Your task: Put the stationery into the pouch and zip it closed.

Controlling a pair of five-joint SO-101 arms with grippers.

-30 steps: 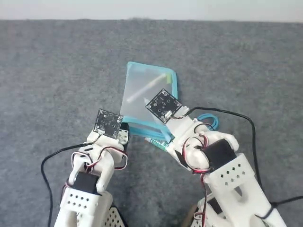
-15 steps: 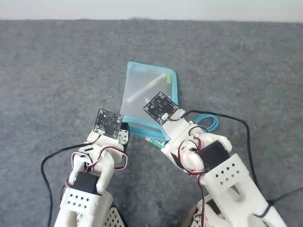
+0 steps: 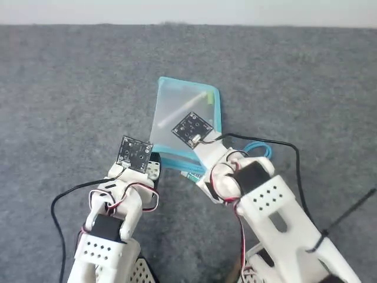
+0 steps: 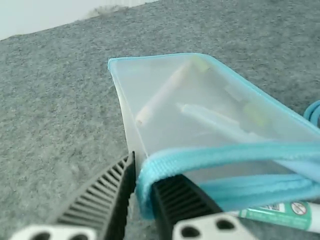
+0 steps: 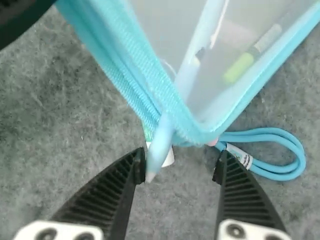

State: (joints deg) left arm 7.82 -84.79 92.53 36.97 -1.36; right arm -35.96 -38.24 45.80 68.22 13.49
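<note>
Our worry is the pale blue pen [image 5: 162,137]: it pokes a little way out of the pouch [image 5: 210,45], its tip between the spread jaws of our right gripper [image 5: 181,157] and close against one of them, so a crooked push could slide it out along the zipper band [image 5: 125,85]. A green marker [image 4: 280,212] also lies outside, beside our left gripper [image 4: 146,175], whose jaws pinch the pouch's zipper corner. Both arms reach forward low over the grey mat [image 3: 70,88], wrists tipped down.

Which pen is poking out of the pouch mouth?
The pale blue pen: its tip sticks out past the zipper. The white pen and the green-tipped one lie fully inside the pouch.
</note>
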